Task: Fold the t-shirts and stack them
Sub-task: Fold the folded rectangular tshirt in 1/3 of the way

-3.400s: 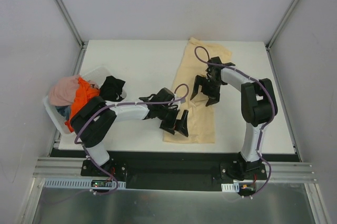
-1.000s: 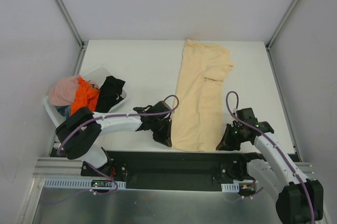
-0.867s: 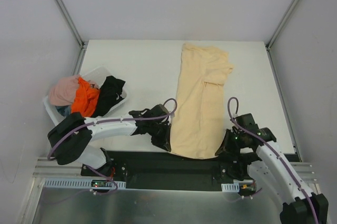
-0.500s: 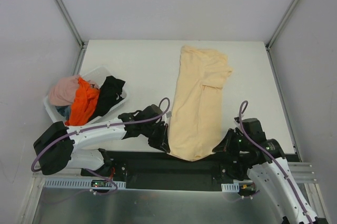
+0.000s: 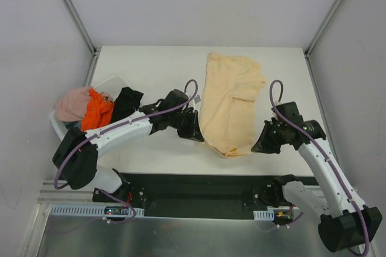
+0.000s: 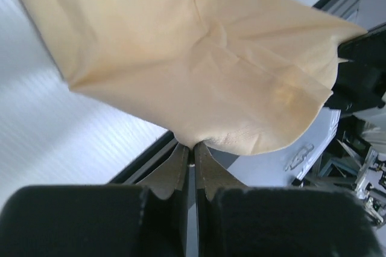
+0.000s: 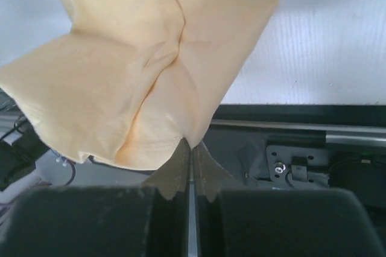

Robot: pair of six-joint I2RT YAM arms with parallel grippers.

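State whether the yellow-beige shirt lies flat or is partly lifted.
Partly lifted: the yellow-beige shirt is pinched at its near hem by the left gripper and right gripper, sagging between them, far end on the table.

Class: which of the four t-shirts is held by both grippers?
The yellow shirt, pinched by the left gripper and right gripper; pink shirt, orange shirt and black shirt sit in the basket.

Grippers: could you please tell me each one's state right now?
Left gripper: closed on the yellow-beige t-shirt.
Right gripper: closed on the same t-shirt.
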